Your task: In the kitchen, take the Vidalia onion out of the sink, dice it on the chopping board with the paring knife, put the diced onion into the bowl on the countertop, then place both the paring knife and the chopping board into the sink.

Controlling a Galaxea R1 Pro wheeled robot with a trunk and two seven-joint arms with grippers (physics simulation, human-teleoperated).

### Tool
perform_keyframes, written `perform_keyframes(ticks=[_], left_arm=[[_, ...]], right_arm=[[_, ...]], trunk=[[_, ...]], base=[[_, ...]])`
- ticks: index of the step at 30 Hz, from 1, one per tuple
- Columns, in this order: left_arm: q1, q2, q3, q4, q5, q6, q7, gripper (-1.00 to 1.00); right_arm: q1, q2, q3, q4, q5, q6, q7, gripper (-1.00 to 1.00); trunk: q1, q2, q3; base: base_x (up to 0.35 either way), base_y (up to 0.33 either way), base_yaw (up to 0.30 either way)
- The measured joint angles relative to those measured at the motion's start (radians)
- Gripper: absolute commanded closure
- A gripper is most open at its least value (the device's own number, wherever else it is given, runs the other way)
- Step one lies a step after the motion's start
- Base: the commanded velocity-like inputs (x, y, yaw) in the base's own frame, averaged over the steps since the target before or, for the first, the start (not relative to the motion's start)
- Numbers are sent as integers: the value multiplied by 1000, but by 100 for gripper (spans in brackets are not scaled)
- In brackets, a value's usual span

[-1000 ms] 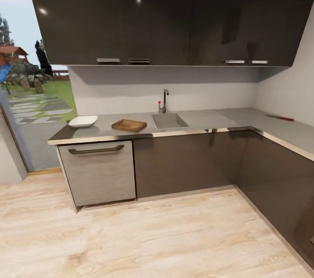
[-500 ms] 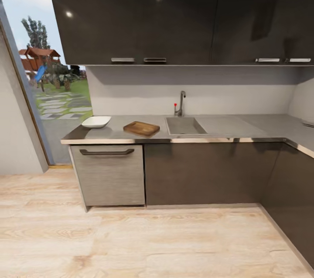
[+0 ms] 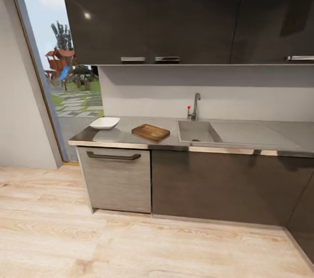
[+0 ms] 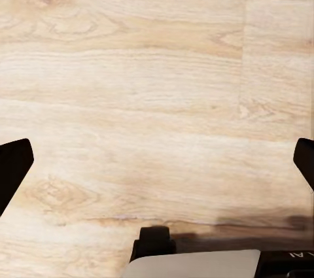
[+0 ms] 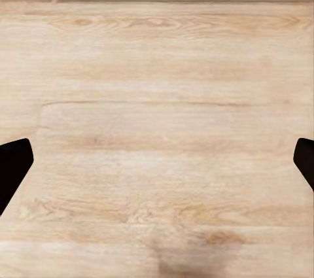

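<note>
A brown wooden chopping board (image 3: 151, 132) lies between a white square bowl (image 3: 104, 123) and grey recessed sink (image 3: 197, 132) on the glossy grey table (image 3: 131, 138); both end effectors (image 4: 157, 160) (image 5: 157, 160) hang spread above pale wood floor (image 3: 131, 247)

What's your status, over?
Both grippers open, empty, over wood floor. Chopping board and bowl on countertop, sink beside. Path ahead looks open.

Black pincer fingertips (image 4: 13, 167); a grey plate (image 4: 193, 265) with a black knob (image 4: 154, 242).
</note>
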State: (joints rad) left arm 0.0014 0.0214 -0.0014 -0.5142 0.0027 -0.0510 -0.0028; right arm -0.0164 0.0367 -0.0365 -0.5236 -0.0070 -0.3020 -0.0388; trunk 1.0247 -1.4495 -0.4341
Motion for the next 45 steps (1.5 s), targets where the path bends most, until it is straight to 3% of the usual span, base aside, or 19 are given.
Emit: perform_keyframes(ticks=[38,45], left_arm=[[0,7,0,-1,-1,-20,0,-100],[0,5,0,2,0,-24,0,-100]], right_arm=[[0,-10,-3,-1,1,0,-1,-100],[0,-10,-4,-2,-1,0,0,-100]], trunk=[[0,0,0],[0,0,1]], base=[[6,-4,1],[0,0,-146]])
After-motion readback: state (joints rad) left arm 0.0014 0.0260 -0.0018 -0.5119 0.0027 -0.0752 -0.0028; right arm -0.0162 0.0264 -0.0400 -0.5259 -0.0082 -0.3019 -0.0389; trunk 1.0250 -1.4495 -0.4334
